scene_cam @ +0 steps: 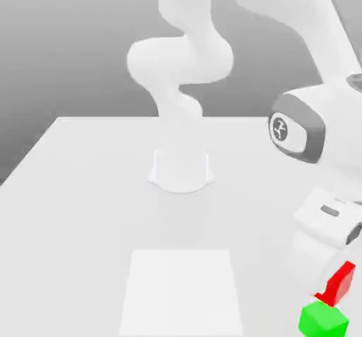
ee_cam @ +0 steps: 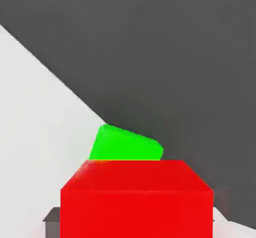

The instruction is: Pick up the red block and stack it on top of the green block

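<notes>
Tilted red block [scene_cam: 341, 283] hangs in closed jaws just above green block [scene_cam: 323, 319].

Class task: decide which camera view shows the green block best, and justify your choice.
The exterior view: the green block sits on the table with several faces visible, just under the tilted red block. In the hand view the red block hides most of it, leaving a green wedge.

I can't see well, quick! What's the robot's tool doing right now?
Tool: closed on the red block, just above the green block.
</notes>
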